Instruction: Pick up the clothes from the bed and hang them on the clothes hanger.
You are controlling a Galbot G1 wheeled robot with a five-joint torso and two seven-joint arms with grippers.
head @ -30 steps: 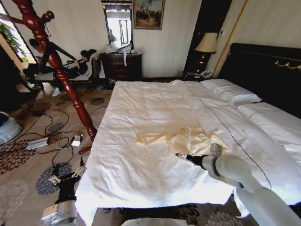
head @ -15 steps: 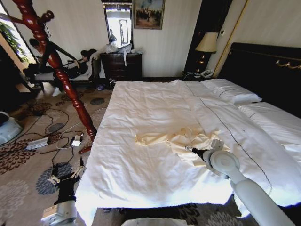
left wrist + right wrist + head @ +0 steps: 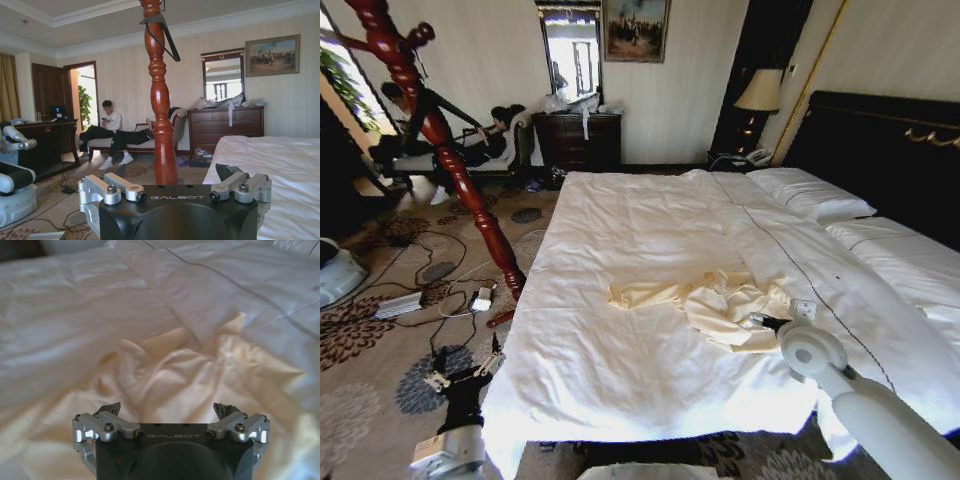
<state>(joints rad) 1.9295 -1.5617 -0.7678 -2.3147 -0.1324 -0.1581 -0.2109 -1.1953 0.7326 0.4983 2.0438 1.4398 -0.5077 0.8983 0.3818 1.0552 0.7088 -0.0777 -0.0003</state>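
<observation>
The cream shirt (image 3: 715,300) lies crumpled on the bed (image 3: 620,225), thin, limp and light. The right gripper (image 3: 170,412), fingers apart, hovers over a raised fold that looks easiest to pinch. The left gripper (image 3: 172,187), also spread, hangs low by the bed's left side.

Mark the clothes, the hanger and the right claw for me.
clothes (image 3: 720,300): head view, bunched middle of the garment.
clothes hanger (image 3: 167,34): left wrist view, dark arm beside the wooden post.
right claw (image 3: 170,412): right wrist view, midway between fingertips.

1. The clothes (image 3: 190,375) under the wide-open right gripper (image 3: 170,412): thin, soft, faintly sheeny cream cloth.
2. The bed (image 3: 65,320) around it: matt white creased cotton.
3. Beyond the open left gripper (image 3: 175,187), a coat stand (image 3: 159,100): glossy turned red wood.
</observation>
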